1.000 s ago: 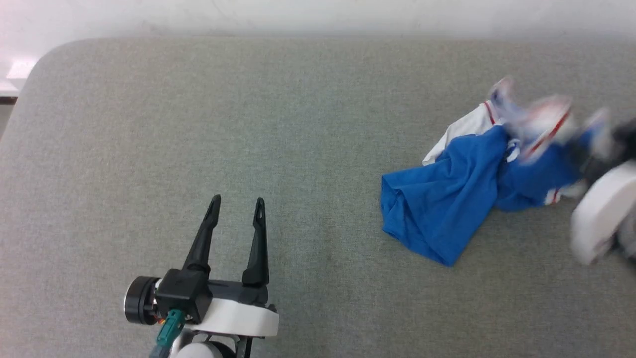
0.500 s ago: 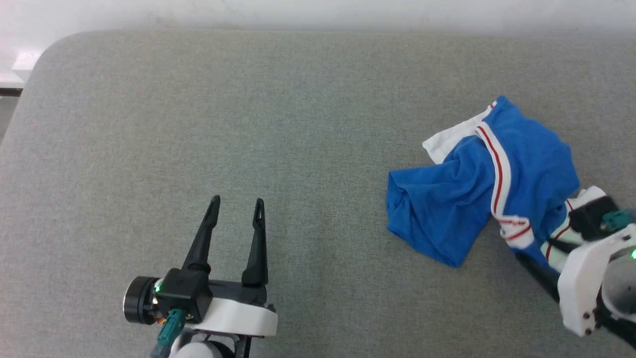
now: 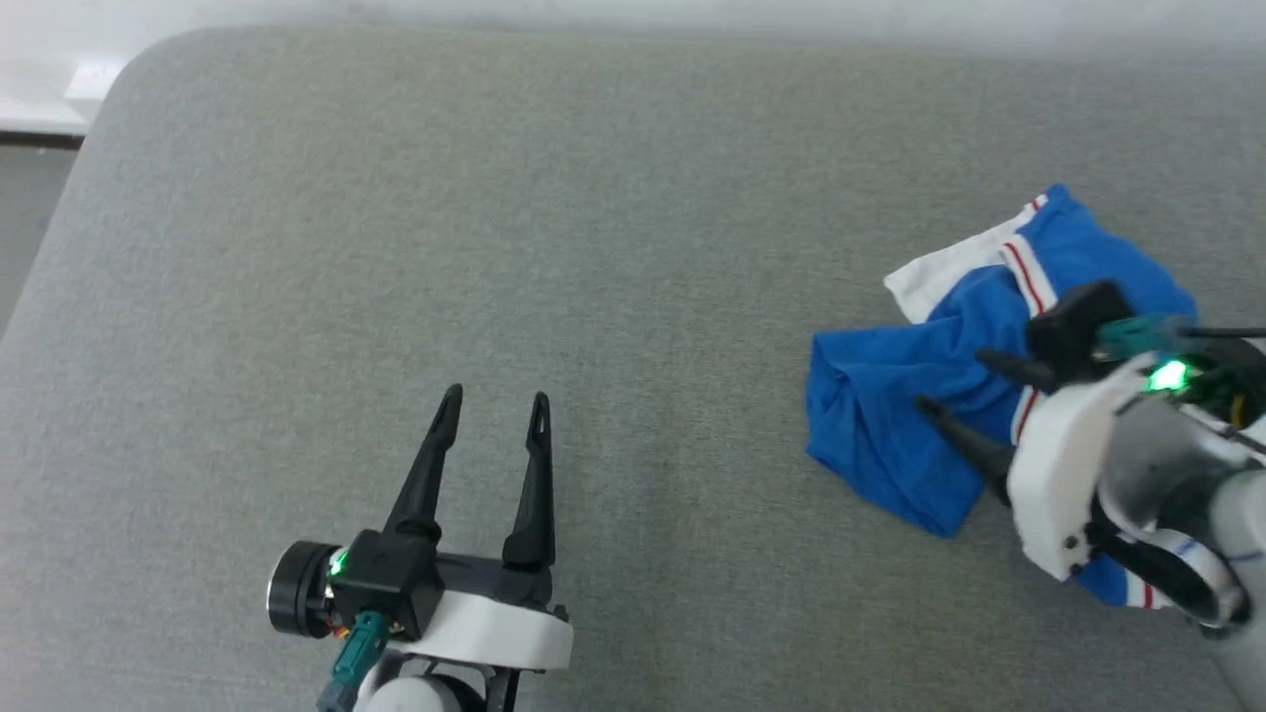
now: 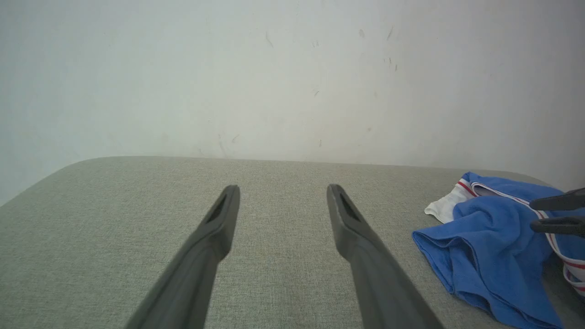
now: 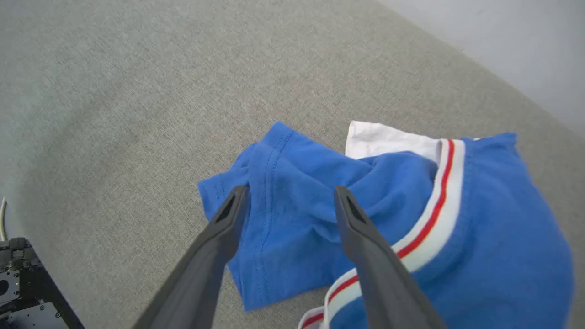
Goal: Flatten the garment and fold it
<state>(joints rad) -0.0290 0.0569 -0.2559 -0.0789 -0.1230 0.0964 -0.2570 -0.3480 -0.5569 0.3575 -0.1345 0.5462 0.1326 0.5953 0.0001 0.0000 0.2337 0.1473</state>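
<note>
Logged garment [image 3: 890, 435] bunched at 3 o'clock on worktop [image 3: 495, 198], long axis roughly 2-to-8; noted right hand [image 3: 951, 381] released, empty, poised over its blue fold, clearly nearer; noted left hand [image 3: 497, 398] released, idle at 7 o'clock, well apart

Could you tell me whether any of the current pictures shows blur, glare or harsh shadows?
Head view: motion-blurred at the right tool, evenly lit, with small green glare behind it. Left wrist view: left tool softens toward the lens, garment crisp. Right wrist view: garment sharp, only soft shadows.
</note>
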